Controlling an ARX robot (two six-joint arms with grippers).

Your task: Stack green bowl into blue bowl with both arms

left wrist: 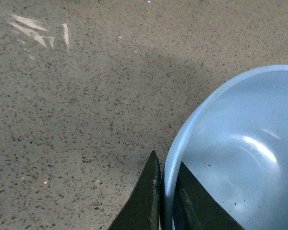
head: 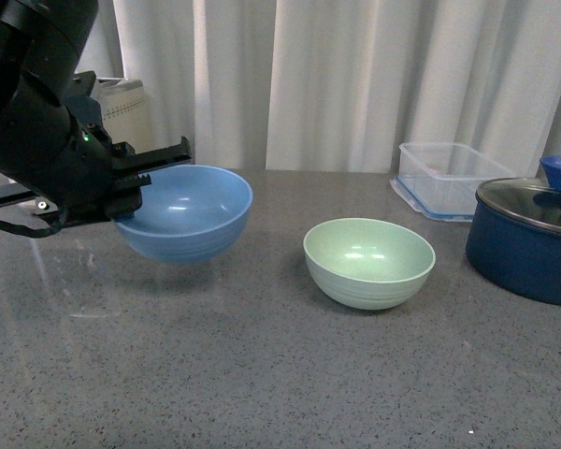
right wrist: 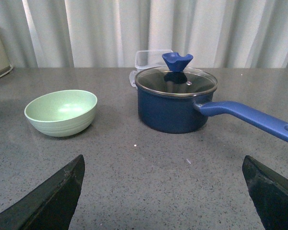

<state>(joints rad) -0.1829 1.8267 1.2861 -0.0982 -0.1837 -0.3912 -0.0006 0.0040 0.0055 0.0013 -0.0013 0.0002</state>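
Observation:
My left gripper [head: 136,192] is shut on the left rim of the blue bowl [head: 189,213], which hangs slightly above the grey table with a shadow beneath it. In the left wrist view the blue bowl [left wrist: 240,153] has its rim pinched between the two dark fingers [left wrist: 145,201] of the gripper [left wrist: 165,191]. The green bowl [head: 369,262] rests upright on the table to the right of the blue one. In the right wrist view the green bowl [right wrist: 61,112] sits far ahead of my right gripper [right wrist: 163,187], which is open with nothing between its fingertips.
A dark navy pot [head: 528,238] with a glass lid stands at the right, its long handle [right wrist: 247,117] sticking out sideways. A clear plastic box [head: 449,178] sits behind it. White curtains close off the back; a pale appliance [head: 122,112] stands far left.

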